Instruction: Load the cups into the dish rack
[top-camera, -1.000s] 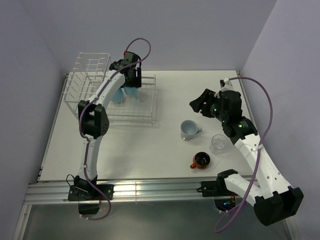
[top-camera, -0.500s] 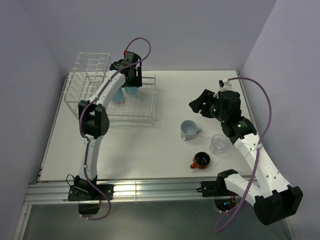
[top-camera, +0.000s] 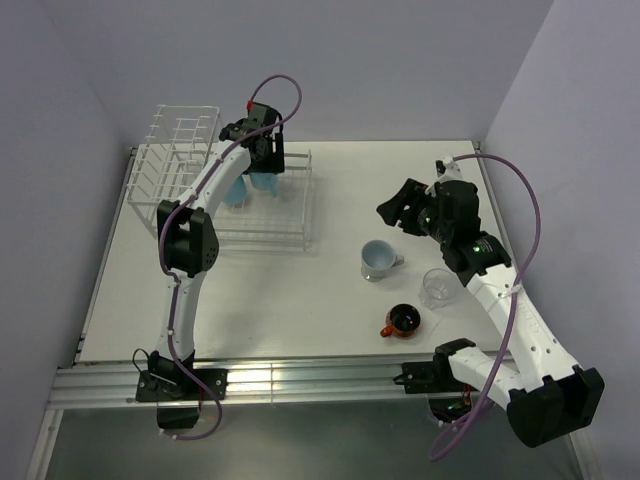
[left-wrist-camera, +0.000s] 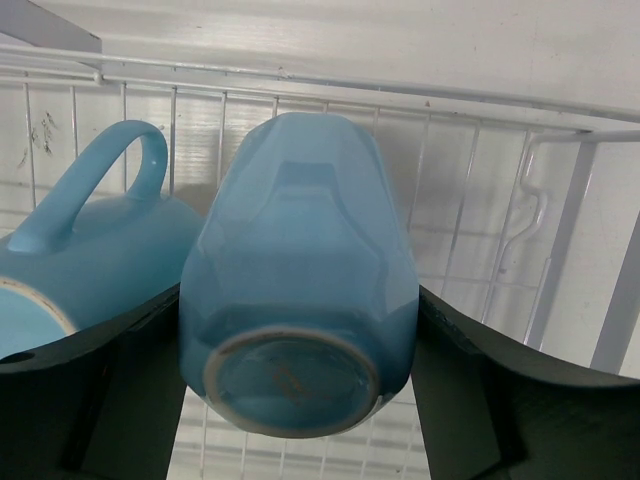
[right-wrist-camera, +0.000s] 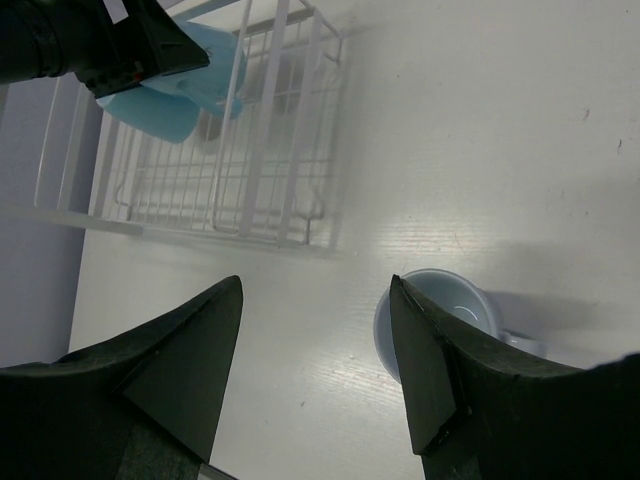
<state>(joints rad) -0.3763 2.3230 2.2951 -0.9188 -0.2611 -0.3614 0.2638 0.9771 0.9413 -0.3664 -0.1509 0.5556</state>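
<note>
The light blue mug we are placing sits between the fingers of the left gripper, which is clamped on its sides over the low tray part of the dish rack. In the left wrist view its unglazed foot ring faces the camera and its mouth points away toward the wires, so we judge that it is going in mouth-first. We cannot tell whether its rim already touches the rack floor. The glaze is smooth and glossy, with soft facets on the wall, and no handle shows from this side. Just beside it, on the left in that view, a second light blue mug lies in the rack, its loop handle above its body and its pale rim toward the camera. The two look close enough to touch, though a dark finger hides the gap.

Of the five cups, then, we count one loaded, one held in the rack and not yet released, and three left on the table, so the job is not quite half done. Those three stand upright to the right of the rack and well apart from it. The pale grey-blue mug is nearest the rack, and the clear glass tumbler and the orange-red cup with its dark inside are nearer the arm bases. The right gripper hangs above the pale grey-blue mug with its fingers spread wide and nothing between them. We think it is the likely one to take that mug next.
</note>
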